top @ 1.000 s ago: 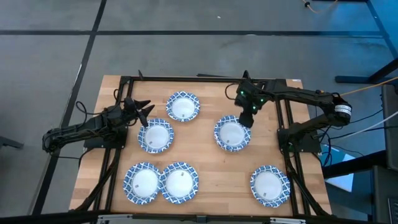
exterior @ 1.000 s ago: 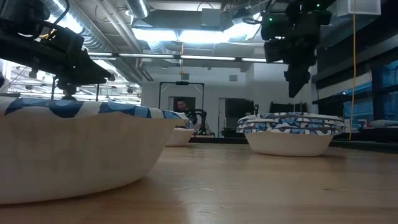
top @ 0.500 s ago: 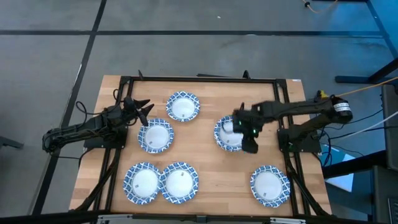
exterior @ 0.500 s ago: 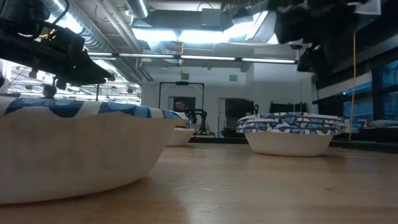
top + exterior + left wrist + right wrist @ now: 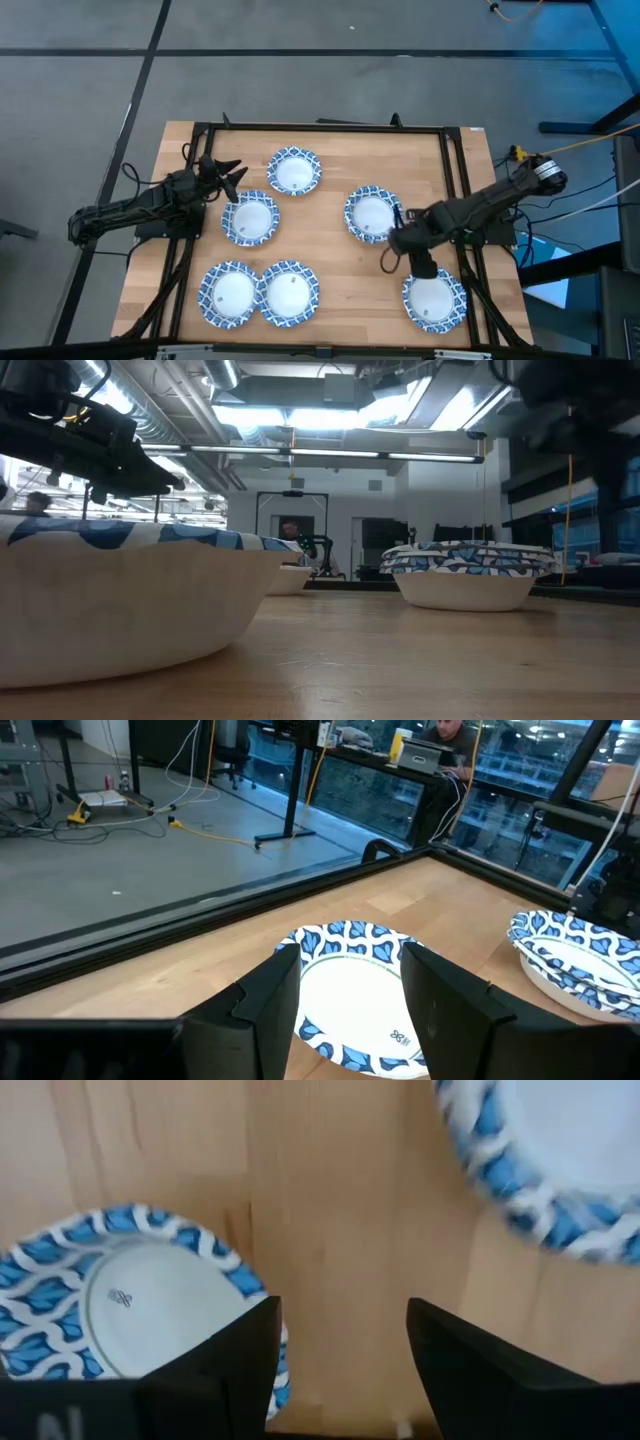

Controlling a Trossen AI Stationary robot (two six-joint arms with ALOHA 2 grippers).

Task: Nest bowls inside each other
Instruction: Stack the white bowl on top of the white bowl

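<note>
Since swinging off the nested stack [image 5: 373, 214], the right gripper [image 5: 397, 253], fingers spread and empty, hovers at ten o'clock of the lone bowl [image 5: 434, 298], likely next. At nine o'clock the left gripper [image 5: 226, 180] waits open.

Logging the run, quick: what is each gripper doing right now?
Left gripper: open, empty, above the table's left side.
Right gripper: open, empty, over bare wood between two bowls.
</note>
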